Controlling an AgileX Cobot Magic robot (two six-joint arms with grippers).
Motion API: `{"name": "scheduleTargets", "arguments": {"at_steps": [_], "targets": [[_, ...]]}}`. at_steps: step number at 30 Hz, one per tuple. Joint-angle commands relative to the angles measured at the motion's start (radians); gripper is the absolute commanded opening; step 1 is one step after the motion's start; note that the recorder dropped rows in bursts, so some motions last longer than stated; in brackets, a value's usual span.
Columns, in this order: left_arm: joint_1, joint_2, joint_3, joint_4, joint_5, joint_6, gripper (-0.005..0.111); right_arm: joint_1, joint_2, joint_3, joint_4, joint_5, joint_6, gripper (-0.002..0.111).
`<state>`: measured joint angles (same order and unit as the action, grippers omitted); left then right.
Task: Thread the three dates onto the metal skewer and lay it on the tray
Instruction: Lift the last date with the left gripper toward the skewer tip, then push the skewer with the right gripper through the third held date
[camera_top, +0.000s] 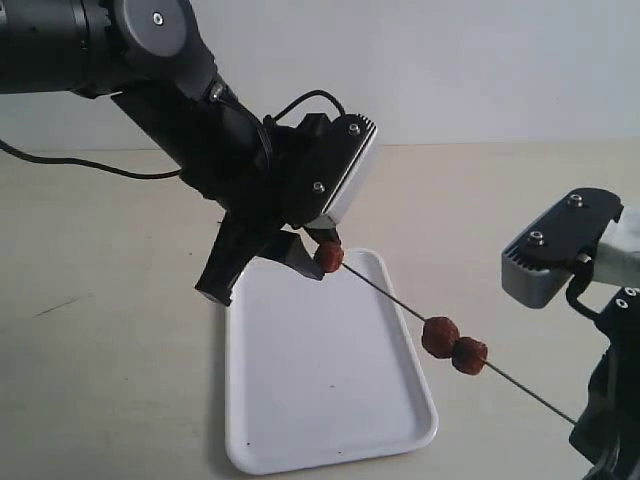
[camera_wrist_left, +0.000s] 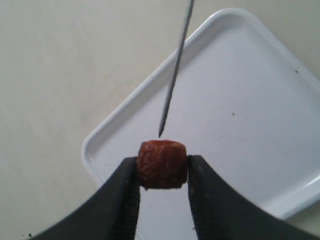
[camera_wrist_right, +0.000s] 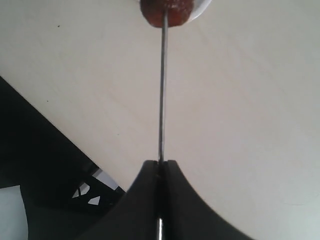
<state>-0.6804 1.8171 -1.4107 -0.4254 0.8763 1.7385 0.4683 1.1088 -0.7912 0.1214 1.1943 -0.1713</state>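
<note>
My left gripper (camera_top: 325, 252) (camera_wrist_left: 162, 167) is shut on a reddish-brown date (camera_top: 329, 257) (camera_wrist_left: 162, 164), held above the far end of the white tray (camera_top: 300, 440) (camera_wrist_left: 260, 65). The thin metal skewer (camera_top: 390, 293) (camera_wrist_left: 175, 75) (camera_wrist_right: 161, 90) slants up from the lower right; its sharp tip sits right at that date. Two more dates (camera_top: 440, 336) (camera_top: 469, 355) are threaded side by side on the rod; one date (camera_wrist_right: 166, 11) shows in the right wrist view. My right gripper (camera_wrist_right: 160, 164), at the lower right, is shut on the skewer's other end.
The pale tabletop (camera_top: 100, 350) surrounds the tray. The left arm's black body (camera_top: 200, 120) hangs over the tray's far end. A black cable (camera_top: 90, 165) trails across the table at the left.
</note>
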Motion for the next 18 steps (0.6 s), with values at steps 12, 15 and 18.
{"name": "scheduleTargets", "arguments": {"at_steps": [12,15,18], "targets": [[-0.007,-0.01,0.001,-0.053,-0.002,0.023,0.034,-0.003,0.026,-0.004,0.002,-0.062,-0.012,0.0],[-0.007,-0.01,0.001,-0.077,-0.002,0.038,0.034,-0.003,0.049,-0.004,0.002,-0.061,-0.012,0.0],[-0.007,-0.01,0.001,-0.084,-0.002,0.038,0.034,-0.003,0.065,-0.004,0.002,-0.073,-0.012,0.0]]}}
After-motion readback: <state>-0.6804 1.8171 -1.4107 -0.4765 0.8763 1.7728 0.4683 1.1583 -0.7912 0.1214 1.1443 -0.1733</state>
